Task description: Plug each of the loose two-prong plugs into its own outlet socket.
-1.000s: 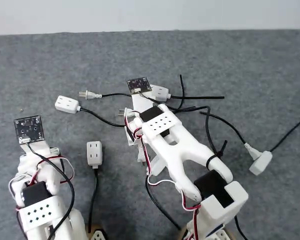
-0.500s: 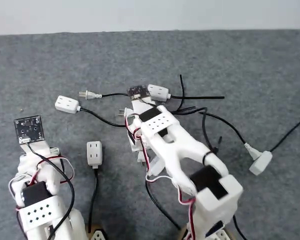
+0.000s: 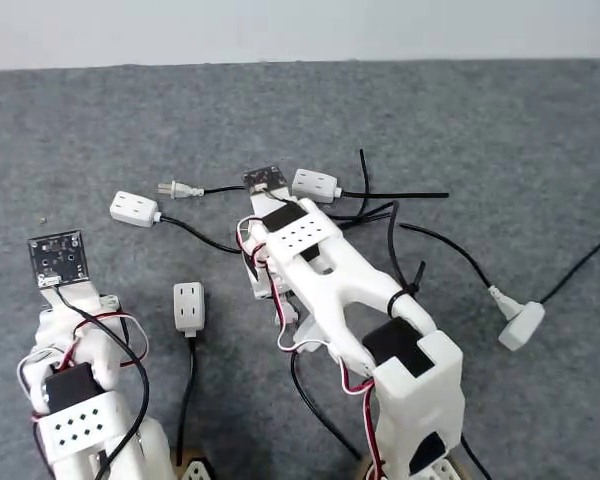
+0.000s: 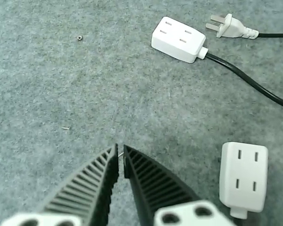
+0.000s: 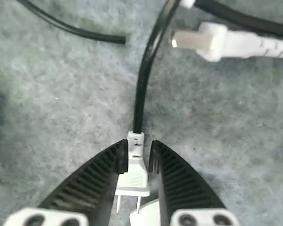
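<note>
Nearest, the left gripper [image 4: 120,151] is held over the grey carpet [image 4: 61,84], its black fingers pressed together with nothing between them. Just beside it a white outlet block [image 4: 243,179] is laid flat, slots upward, and its black lead [image 3: 187,390] is run toward the near edge. Farther out, the right gripper [image 5: 137,145] is partly open around a white two-prong plug [image 5: 133,175]. The plug body is between the parted fingers, the prongs are turned back toward the wrist, and the black cord [image 5: 145,80] is led straight away from the fingertips across the carpet. Beyond the left gripper a second outlet block [image 4: 178,40] is seen, with a loose plug [image 4: 228,27] laid just beside it, apart from it and not inserted. A third outlet block [image 3: 315,184] is found just past the wrist of the right arm [image 3: 340,290], and a fourth outlet block [image 3: 520,325] is set well apart toward the right side.
</note>
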